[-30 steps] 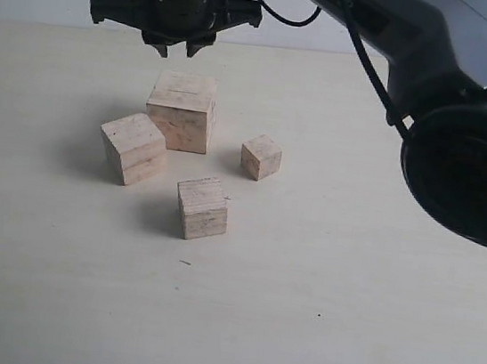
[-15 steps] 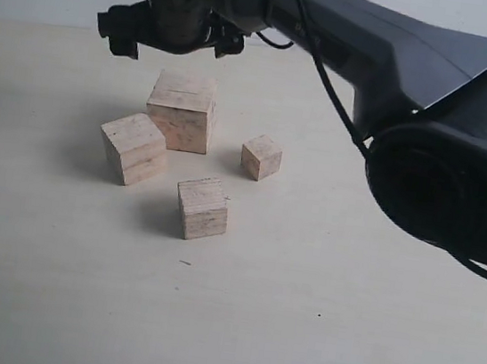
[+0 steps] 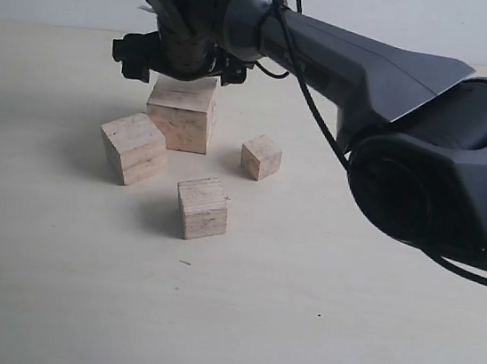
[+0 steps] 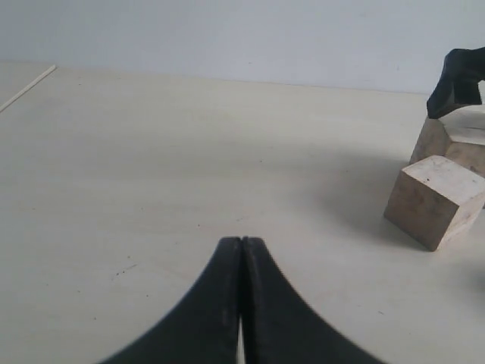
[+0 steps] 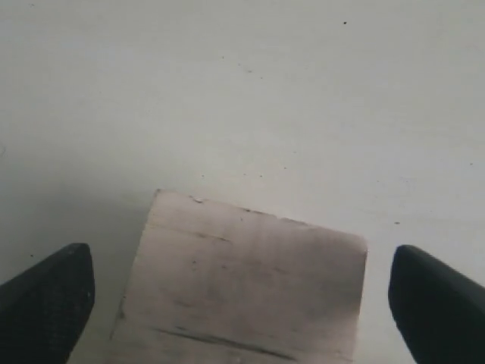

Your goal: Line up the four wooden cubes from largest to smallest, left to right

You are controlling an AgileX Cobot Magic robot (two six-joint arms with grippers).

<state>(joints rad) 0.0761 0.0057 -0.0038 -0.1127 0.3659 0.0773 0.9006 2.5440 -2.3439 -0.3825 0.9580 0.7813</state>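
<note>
The right end effector (image 3: 182,66) hangs over the largest cube (image 3: 180,115), its fingers spread wide past either side of the top face. It seems clear of the wood, though the angle makes that hard to judge. On the tabletop (image 3: 340,338), the second-largest cube (image 3: 133,148) sits just left of it, the third cube (image 3: 202,208) nearer the camera and the smallest cube (image 3: 261,157) to the right. The left end effector (image 4: 241,250) is closed on nothing

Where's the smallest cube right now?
In the exterior view the smallest cube stands right of the largest cube and up and to the right of the front cube, touching neither.
</note>
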